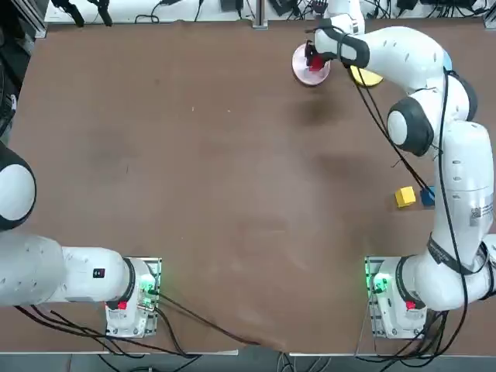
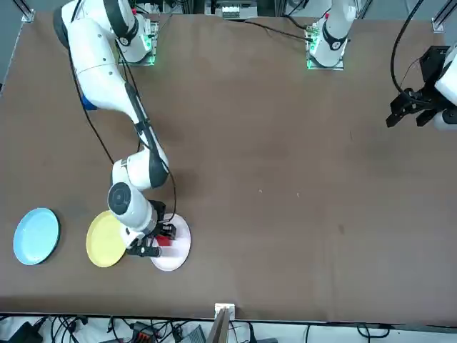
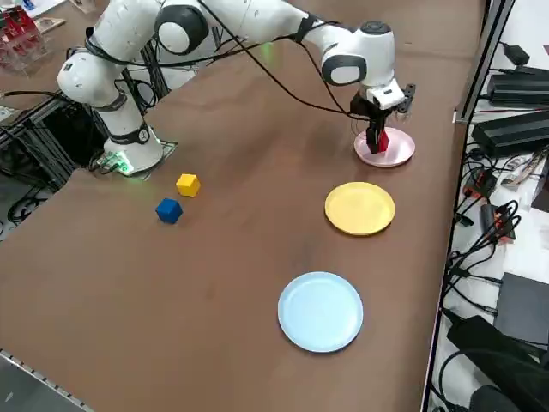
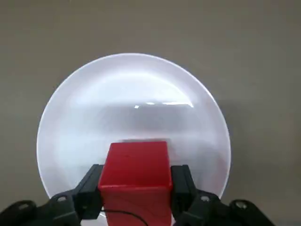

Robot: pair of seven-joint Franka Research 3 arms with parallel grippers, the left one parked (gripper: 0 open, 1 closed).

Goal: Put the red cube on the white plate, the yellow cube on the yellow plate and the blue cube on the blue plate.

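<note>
Over the white plate (image 4: 133, 101), the right gripper (image 4: 136, 188) is clamping the red cube (image 4: 136, 174); it should lower squarely before parting its fingers.

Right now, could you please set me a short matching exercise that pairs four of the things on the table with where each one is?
Things:
1. red cube
2. yellow cube
3. blue plate
4. yellow plate

Places:
A. bare, between the other two plates
B. held in the right gripper over the white plate
C. on the bare table beside the blue cube, near the right arm's base
D. bare, at the end of the plate row farthest from the white plate

Pairs: 1-B, 2-C, 3-D, 4-A
</note>
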